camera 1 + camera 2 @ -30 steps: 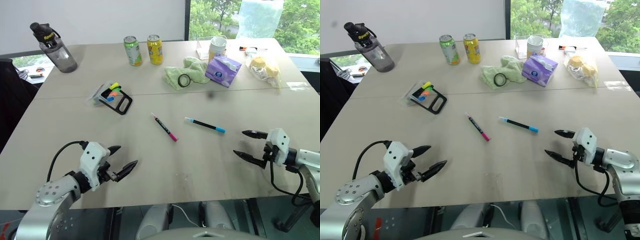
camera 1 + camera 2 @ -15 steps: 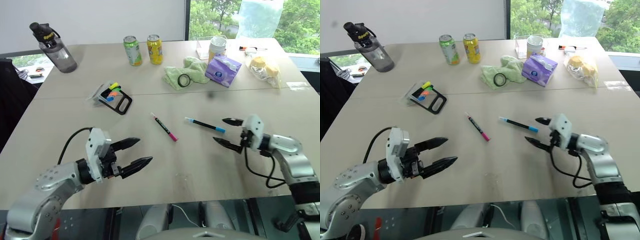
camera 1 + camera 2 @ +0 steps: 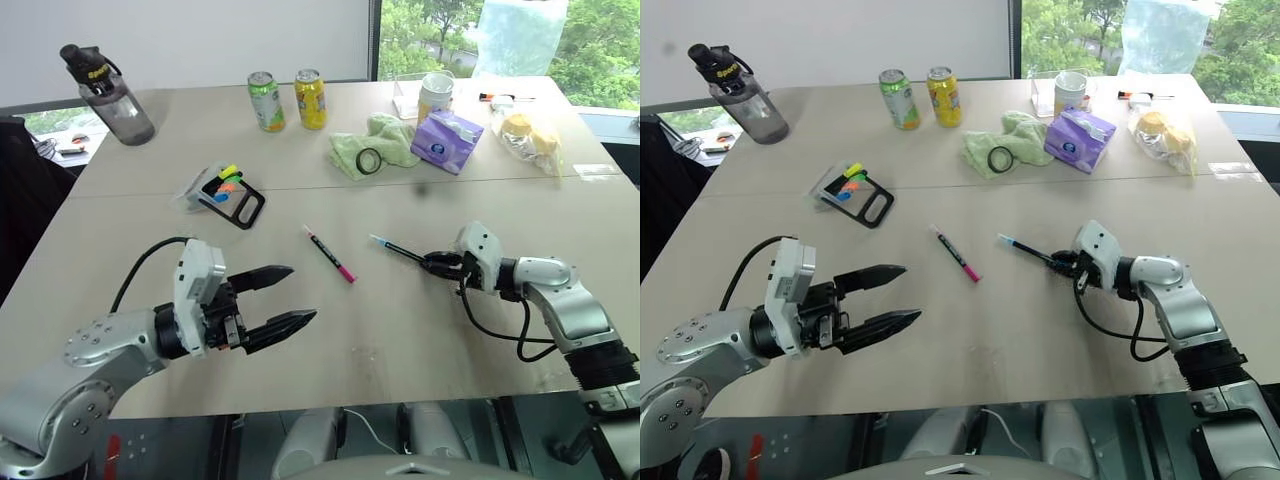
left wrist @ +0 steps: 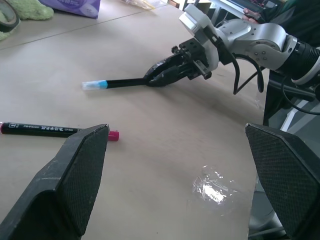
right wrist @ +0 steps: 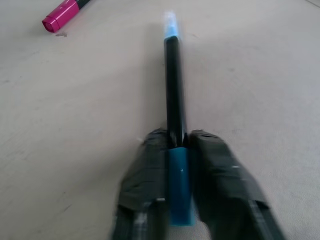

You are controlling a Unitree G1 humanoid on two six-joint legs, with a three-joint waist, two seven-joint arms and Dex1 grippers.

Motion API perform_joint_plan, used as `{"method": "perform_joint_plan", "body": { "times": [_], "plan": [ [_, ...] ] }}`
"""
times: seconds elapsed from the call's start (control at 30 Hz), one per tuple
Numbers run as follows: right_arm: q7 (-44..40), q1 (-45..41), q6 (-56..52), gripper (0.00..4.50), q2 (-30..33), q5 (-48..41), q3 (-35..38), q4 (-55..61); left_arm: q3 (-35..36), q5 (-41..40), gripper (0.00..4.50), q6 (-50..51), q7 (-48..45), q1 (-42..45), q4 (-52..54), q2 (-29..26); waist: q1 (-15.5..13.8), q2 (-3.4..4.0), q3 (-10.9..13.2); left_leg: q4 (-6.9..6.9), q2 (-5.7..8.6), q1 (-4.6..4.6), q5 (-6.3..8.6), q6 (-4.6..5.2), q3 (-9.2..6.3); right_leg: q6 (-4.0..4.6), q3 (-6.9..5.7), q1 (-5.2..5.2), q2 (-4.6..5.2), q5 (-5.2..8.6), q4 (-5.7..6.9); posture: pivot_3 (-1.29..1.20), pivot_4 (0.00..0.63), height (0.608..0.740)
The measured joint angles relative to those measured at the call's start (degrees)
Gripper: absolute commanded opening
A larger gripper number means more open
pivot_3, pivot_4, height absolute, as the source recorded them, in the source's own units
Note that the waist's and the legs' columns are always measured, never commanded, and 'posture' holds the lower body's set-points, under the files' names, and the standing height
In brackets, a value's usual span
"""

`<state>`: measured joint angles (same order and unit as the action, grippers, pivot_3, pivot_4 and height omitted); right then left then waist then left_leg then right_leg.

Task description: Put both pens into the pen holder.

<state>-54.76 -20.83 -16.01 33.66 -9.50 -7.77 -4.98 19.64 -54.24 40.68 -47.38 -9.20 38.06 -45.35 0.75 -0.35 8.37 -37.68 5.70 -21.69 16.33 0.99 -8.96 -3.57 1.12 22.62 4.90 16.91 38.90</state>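
Right hand (image 3: pixel 436 263) clamps the blue-ended pen's (image 3: pixel 398 248) near end; its long axis points far-left toward the pen holder (image 3: pixel 222 192). Left hand (image 3: pixel 283 297), open, hovers nearer the holder.

On the table (image 3: pixel 120 250), the pen holder (image 3: pixel 222 192) sits left of both pens (image 3: pixel 330 254) — cans (image 3: pixel 287 99) behind.

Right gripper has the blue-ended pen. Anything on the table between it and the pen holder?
Only the pink-capped pen, lying on the table roughly on the line from the blue-ended pen, clamped in the right gripper, to the pen holder. It lies flat; carried above the table, the pen should clear it.
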Motion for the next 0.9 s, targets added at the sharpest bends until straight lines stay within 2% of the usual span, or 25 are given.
{"method": "perform_joint_plan", "body": {
  "times": [0.13, 0.17, 0.3, 0.47, 0.6, 0.7, 0.8, 0.9],
  "plan": [
    [0.5, 0.5, 0.1, 0.04, -1.0, -0.9, 0.9, 0.2, -0.2, 0.0, 4.50, 0.0, 2.1, 0.9, -0.2, 1.7, 0.0, 0.00, 0.0, 0.00, 0.00, -0.01, 0.00, 0.00, 0.00, 0.00, 0.00, 0.00, 0.00, 0.00, 0.00, 0.00, 0.150, 0.740],
    [0.6, 1.6, 0.0, 0.04, -2.7, -2.9, 2.0, 1.4, -0.7, -0.3, 4.50, 0.1, 5.6, 2.8, -0.8, 5.1, -0.1, 0.01, 0.0, -0.01, 0.00, -0.01, 0.00, 0.00, 0.01, 0.00, 0.01, 0.01, 0.01, 0.00, 0.00, 0.00, 0.150, 0.740],
    [0.3, 2.1, 0.0, 0.04, -4.5, -5.6, 2.1, 4.7, -3.2, 0.1, 4.50, 0.4, 11.0, 5.1, -1.4, 8.6, 0.1, 0.01, 0.0, -0.03, 0.00, -0.04, 0.00, 0.00, 0.03, -0.01, 0.03, 0.04, 0.00, -0.01, 0.03, 0.00, 0.150, 0.740],
    [0.1, 2.6, -5.2, 0.04, -6.7, -13.6, 2.3, 16.7, -8.3, -10.4, 4.50, 4.9, 30.1, 14.5, -10.3, 28.3, -0.4, -0.10, 0.0, -0.47, 0.02, -0.24, 0.02, 0.00, -0.24, -0.04, -0.24, -0.01, -0.01, -0.03, 0.07, 0.00, 0.150, 0.740],
    [1.4, 2.6, -8.3, 0.04, -7.1, -16.0, 2.3, 20.9, -8.8, -13.0, 4.50, 3.1, 38.1, 20.6, -15.1, 37.7, -0.4, -0.13, 0.0, -0.59, 0.07, -0.25, 0.01, 0.01, -0.19, -0.10, -0.20, -0.04, 0.00, -0.10, 0.11, 0.00, 0.150, 0.740],
    [2.0, 2.6, -9.5, 0.04, -6.9, -16.6, 2.3, 22.5, -8.9, -15.2, 4.50, 2.4, 40.2, 22.1, -16.7, 40.9, 0.0, -0.14, 0.0, -0.57, 0.06, -0.23, 0.01, 0.01, -0.10, -0.11, -0.12, -0.02, -0.02, -0.11, 0.13, 0.00, 0.150, 0.740],
    [2.9, 2.6, -10.1, 0.04, -6.7, -16.6, 2.3, 22.6, -9.5, -17.5, 3.65, 2.9, 40.1, 22.5, -16.8, 41.3, 0.0, -0.13, 0.0, -0.56, 0.04, -0.23, 0.01, 0.00, -0.11, -0.11, -0.12, 0.00, -0.05, -0.11, 0.14, 0.00, 0.150, 0.740],
    [3.5, 2.6, -9.9, 0.04, -6.6, -16.4, 2.3, 22.6, -10.3, -19.8, 2.17, 4.0, 39.4, 22.2, -16.6, 40.4, 0.0, -0.14, 0.0, -0.58, 0.05, -0.23, 0.01, 0.01, -0.10, -0.11, -0.10, -0.01, -0.04, -0.11, 0.13, 0.00, 0.150, 0.740]
  ]
}}
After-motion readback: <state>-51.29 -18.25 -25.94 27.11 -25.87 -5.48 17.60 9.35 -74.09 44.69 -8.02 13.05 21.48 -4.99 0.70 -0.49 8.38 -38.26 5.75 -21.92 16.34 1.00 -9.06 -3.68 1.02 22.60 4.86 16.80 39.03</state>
